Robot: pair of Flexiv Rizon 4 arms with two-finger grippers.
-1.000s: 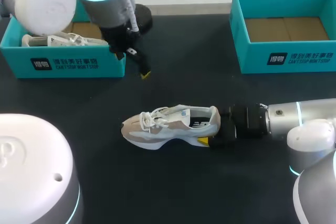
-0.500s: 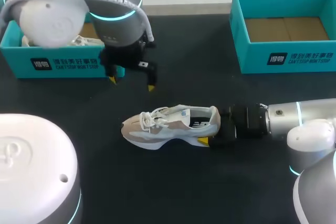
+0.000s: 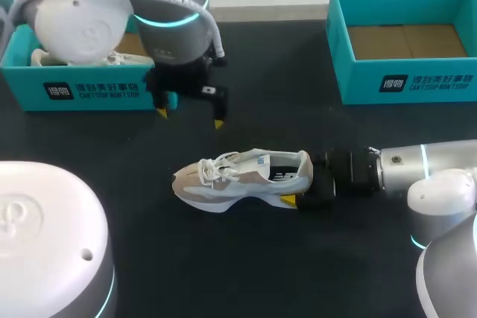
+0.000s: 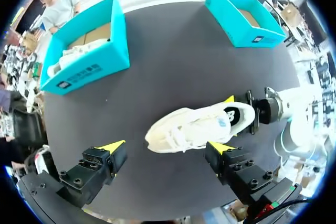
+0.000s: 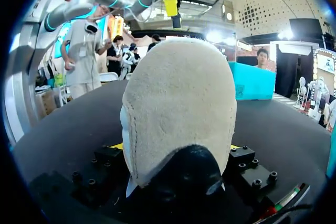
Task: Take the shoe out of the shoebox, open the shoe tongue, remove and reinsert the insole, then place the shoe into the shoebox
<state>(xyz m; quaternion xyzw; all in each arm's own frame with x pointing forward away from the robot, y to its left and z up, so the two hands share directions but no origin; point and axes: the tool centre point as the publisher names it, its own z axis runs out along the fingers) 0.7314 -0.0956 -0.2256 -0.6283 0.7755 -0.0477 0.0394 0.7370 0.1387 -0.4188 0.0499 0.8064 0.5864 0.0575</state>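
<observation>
A white and beige shoe (image 3: 242,178) stands upright on its sole mid-table, toe toward my left. My right gripper (image 3: 302,184) is shut on its heel, one yellow tip showing beside the sole. In the right wrist view the beige heel (image 5: 178,114) fills the space between the fingers of the right gripper (image 5: 176,148). My left gripper (image 3: 190,117) hangs open above the table, just behind the shoe's toe end. In the left wrist view, the shoe (image 4: 194,127) lies ahead of the left gripper (image 4: 165,146), whose jaws stand wide apart and hold nothing.
A teal shoebox (image 3: 89,91) at the back left holds a second shoe (image 3: 82,56). Another teal shoebox (image 3: 406,80) at the back right shows only its cardboard floor. Dark tabletop surrounds the shoe.
My left arm has come forward from the left box toward the shoe and turned its wrist, so both yellow tips now show. The shoe and right arm have not moved.
</observation>
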